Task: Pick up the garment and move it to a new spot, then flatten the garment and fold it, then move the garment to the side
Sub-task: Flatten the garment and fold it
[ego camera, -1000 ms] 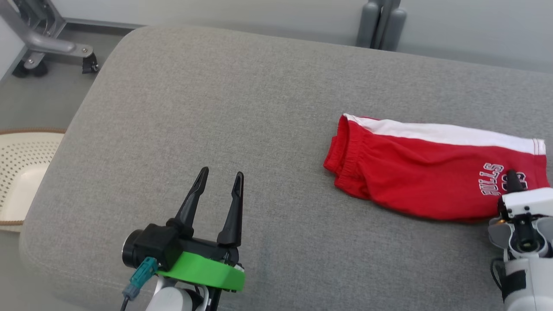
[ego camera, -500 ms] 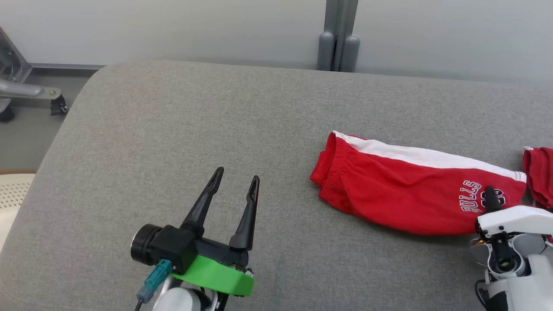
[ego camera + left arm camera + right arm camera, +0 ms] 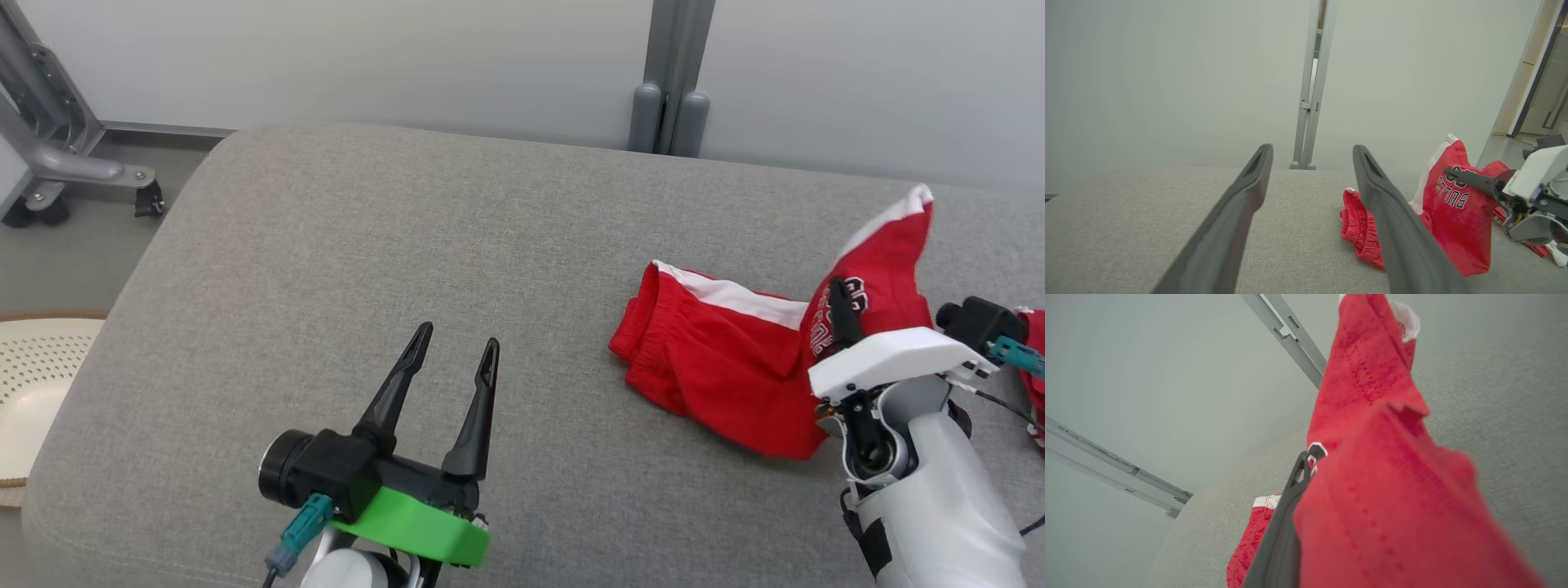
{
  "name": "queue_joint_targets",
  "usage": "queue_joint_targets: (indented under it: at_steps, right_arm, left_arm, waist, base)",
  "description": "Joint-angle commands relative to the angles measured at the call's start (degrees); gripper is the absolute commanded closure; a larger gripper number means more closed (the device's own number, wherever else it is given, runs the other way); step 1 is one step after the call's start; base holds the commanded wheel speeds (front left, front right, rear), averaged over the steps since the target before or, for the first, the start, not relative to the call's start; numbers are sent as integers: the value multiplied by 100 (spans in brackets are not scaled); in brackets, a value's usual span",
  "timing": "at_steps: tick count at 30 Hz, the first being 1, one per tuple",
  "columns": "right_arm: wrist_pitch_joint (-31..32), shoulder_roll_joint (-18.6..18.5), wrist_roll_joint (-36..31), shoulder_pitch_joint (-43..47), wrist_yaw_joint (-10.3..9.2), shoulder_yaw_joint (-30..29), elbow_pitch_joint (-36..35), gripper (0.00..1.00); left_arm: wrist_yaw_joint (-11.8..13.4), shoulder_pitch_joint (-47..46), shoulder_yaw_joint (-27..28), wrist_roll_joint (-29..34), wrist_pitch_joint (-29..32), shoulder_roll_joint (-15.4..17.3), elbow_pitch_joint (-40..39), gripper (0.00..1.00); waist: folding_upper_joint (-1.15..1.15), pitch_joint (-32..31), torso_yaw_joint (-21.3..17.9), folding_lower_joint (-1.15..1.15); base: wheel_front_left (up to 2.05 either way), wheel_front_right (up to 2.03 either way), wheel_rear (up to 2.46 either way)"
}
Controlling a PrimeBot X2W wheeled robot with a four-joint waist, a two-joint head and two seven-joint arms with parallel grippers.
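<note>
The job looks to be at the folding, with only part of this fold done. The right gripper (image 3: 841, 309) is clamped tight on the red shorts (image 3: 718, 371) near the lettering at the leg end. That end is raised off the grey cushion (image 3: 392, 229) and stands up in a peak, its white stripe at the top. The waistband end lies on the cushion, so the shorts are half lifted and not clear of the surface. They sit on the right part of the cushion, close in front of the right arm. The left gripper (image 3: 457, 336) has its fingers spread wide with nothing between them. It hovers over bare cushion, well apart from the shorts on their left side. The shorts seem doubled, one leg over the other, and though the raised part is rumpled, I would count the flattening and the lengthwise fold as done. I judge this to be a fold of the leg end towards the waistband. If so, finishing this fold and shifting aside remain. A bit of red cloth (image 3: 1035, 359) shows at the right edge behind the wrist. It does not belong to the same shorts.
</note>
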Motion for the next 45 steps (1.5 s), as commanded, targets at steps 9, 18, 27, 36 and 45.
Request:
queue_joint_targets:
  at_steps: [9, 18, 27, 36, 45]
  right_arm:
    - [-81, -58, -124, -155, -1, 978, 143, 100]
    - [-114, -116, -36, -402, -1, 1548, 580, 11]
    - [-149, -37, 302, -400, -1, 2399, 740, 0]
    - [72, -36, 1094, -75, -1, 3577, 448, 0]
    - [-710, -620, 872, 101, -2, 3692, -122, 0]
  left_arm:
    - [79, 58, -23, -108, 2, 24, -49, 0]
    - [65, 88, -3, -117, 2, 24, -17, 0]
    - [102, 54, 37, -156, 2, 24, -30, 0]
    - [102, -32, 178, -186, 2, 24, -28, 0]
    - [68, 91, 326, -129, 2, 24, -77, 0]
  waist:
    - [0, 45, 429, 0]
    - [0, 101, 637, 0]
    - [0, 128, 660, 0]
    - [0, 87, 416, 0]
    - [0, -104, -61, 0]
  base:
    - [0, 0, 0]
    - [0, 0, 0]
    - [0, 0, 0]
    - [0, 0, 0]
    - [0, 0, 0]
